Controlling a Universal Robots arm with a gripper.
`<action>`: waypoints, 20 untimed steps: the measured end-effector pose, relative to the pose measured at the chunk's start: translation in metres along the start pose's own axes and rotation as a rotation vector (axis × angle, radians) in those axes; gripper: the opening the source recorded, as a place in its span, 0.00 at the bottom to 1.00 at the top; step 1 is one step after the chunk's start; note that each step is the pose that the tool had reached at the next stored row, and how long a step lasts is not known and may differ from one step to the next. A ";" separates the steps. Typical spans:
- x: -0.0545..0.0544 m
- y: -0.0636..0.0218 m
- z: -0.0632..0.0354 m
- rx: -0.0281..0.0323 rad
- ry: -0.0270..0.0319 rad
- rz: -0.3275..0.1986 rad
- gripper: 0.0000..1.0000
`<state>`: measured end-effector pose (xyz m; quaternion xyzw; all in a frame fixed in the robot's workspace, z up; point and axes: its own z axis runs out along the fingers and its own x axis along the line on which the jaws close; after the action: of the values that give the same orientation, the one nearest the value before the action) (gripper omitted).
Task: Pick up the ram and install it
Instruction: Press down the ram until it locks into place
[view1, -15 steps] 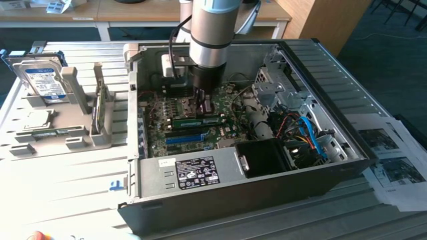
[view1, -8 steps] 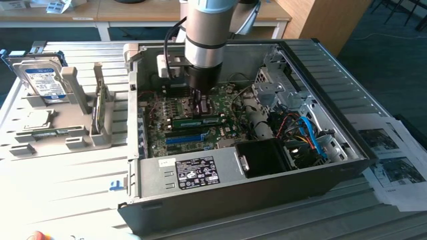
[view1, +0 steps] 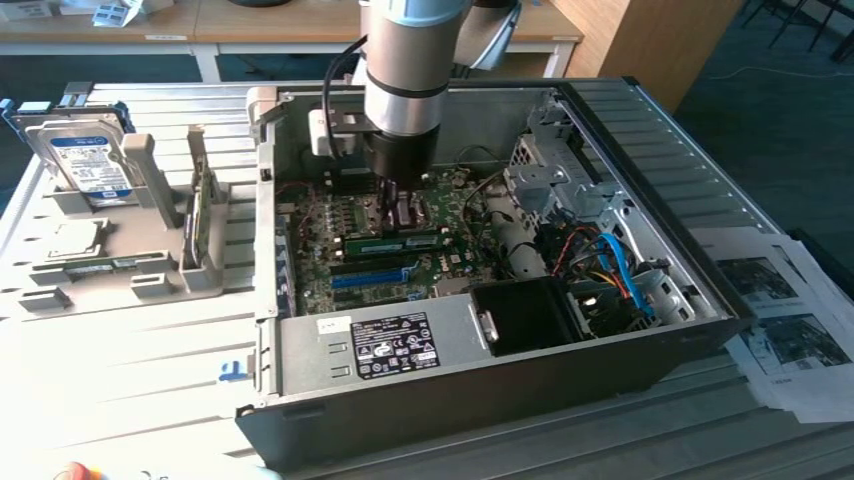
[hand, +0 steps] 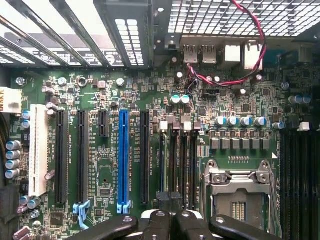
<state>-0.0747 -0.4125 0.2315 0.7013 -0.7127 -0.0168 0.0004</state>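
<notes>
Your gripper (hand: 172, 220) sits closest to the lens, its fingers drawn fully together with nothing visibly clamped between them. The ram (view1: 395, 243) lies at the centre of the exterior frame, along the motherboard (view1: 320, 225), just below the fingertips. Whether they touch is unclear. Treat it as light, stiff and brittle, and hold it by its long edges, off the chips.

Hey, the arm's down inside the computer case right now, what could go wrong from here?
1. The shut gripper hangs low over the motherboard, right beside the CPU socket. A sideways drift could scrape components or catch the socket's lever.
2. The ram appears to sit on the board by the fingertips. If it is not lined up with its slot, pressing down could crack it.
</notes>
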 end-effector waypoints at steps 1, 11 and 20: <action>0.000 0.0002 0.0000 0.0000 0.0000 0.000 0.10; 0.000 0.0048 0.0001 0.0001 0.0000 0.000 0.10; 0.001 0.0050 0.0001 0.0001 0.0001 0.000 0.10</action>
<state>-0.0797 -0.4131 0.2315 0.7012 -0.7128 -0.0167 0.0004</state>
